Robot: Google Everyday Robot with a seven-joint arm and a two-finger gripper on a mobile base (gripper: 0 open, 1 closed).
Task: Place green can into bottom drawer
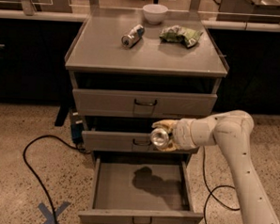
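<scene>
My gripper (163,135) is shut on the green can (160,138), held on its side with one shiny silver end facing the camera. It hangs in front of the middle drawer, above the open bottom drawer (139,216). That drawer is pulled far out, its low front panel and small dark handle nearest the camera. Its grey floor is bare, with the shadow of the can and gripper on it. My white arm (232,137) reaches in from the right.
On the cabinet top (105,51) lie a slim silver-and-blue can (132,35), a green foil snack bag (181,35) and a white bowl (154,13). A black cable (33,174) loops on the floor at left. A blue tape cross (52,213) marks the floor.
</scene>
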